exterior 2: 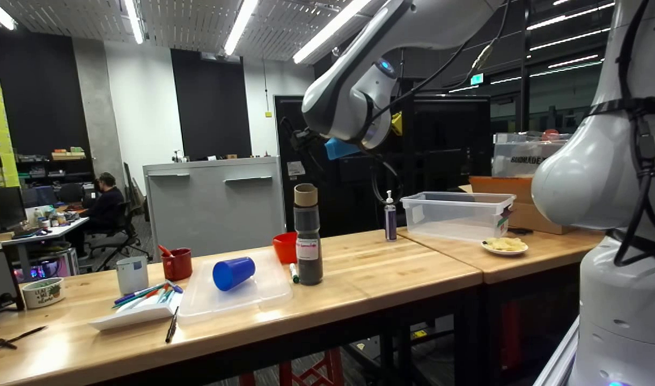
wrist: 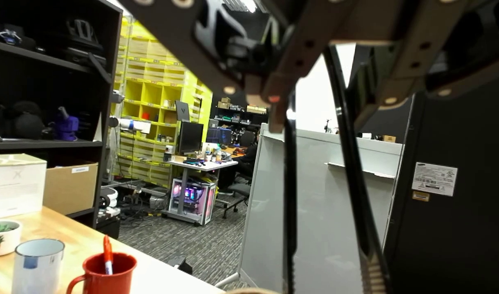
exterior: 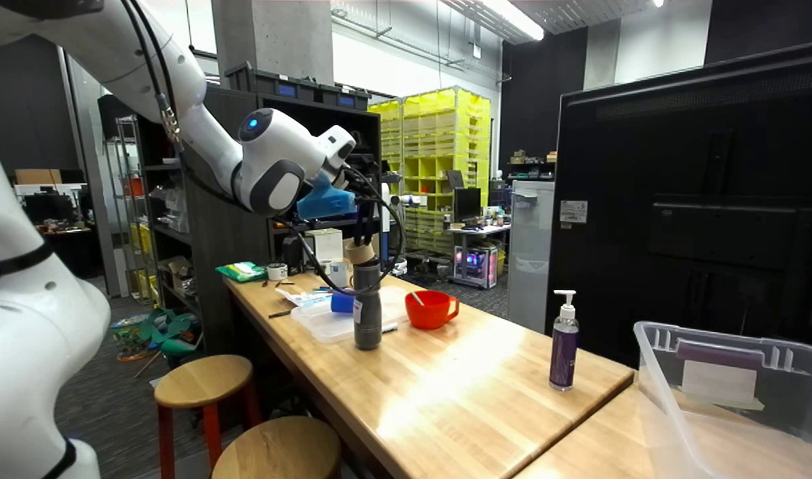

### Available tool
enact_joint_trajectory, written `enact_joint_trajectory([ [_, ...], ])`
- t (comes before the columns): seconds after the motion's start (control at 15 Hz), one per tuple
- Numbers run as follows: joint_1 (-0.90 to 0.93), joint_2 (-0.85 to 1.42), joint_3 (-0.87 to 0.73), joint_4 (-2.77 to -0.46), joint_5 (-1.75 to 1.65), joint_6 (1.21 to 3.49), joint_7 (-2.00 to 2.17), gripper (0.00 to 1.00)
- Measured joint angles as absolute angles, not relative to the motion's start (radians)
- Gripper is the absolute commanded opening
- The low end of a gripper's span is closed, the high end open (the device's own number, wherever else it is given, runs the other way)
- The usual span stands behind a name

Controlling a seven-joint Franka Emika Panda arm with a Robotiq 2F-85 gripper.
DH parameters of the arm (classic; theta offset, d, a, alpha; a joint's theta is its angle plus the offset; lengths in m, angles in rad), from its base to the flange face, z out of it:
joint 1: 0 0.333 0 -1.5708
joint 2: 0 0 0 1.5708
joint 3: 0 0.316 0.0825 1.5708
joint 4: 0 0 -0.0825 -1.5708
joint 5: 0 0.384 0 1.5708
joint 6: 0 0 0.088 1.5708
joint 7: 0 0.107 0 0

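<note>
In the wrist view, you can read SAMSUNG on the white sticker (wrist: 434,179) stuck to the black screen (wrist: 457,241) at right; the yellow sticker (wrist: 420,196) just below is too small to read. Far back, you see a V-shaped mark on a dark panel (wrist: 182,111). In an exterior view, HANDMADE stands on the clear box (exterior 2: 527,160) at far right, and the white planter (exterior 2: 43,292) at left seems, small as its letters are, to tell you LEAF ME ALONE. Farther off at right hangs a green sign (exterior 2: 476,79) with a pictogram. The white label (exterior 2: 307,250) on the gray bottle (exterior 2: 309,272) and the print on the purple pump bottle (exterior: 564,359) are too blurred.
</note>
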State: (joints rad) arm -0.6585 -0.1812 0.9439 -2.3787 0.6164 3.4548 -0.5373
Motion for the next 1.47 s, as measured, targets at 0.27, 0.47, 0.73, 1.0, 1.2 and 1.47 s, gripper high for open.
enact_joint_trajectory([
  [0.27, -0.750, -0.182, 1.039, -2.374, 0.616, 3.455, -0.530, 0.37],
  [0.47, -0.821, -0.183, 1.109, -2.367, 0.616, 3.455, -0.523, 0.37],
  [0.73, -0.913, -0.192, 1.200, -2.349, 0.616, 3.455, -0.509, 0.37],
  [1.0, -1.005, -0.208, 1.289, -2.321, 0.614, 3.455, -0.489, 0.37],
  [1.2, -1.082, -0.220, 1.360, -2.304, 0.612, 3.455, -0.470, 0.37],
  [1.47, -1.214, -0.228, 1.467, -2.291, 0.601, 3.455, -0.440, 0.38],
])
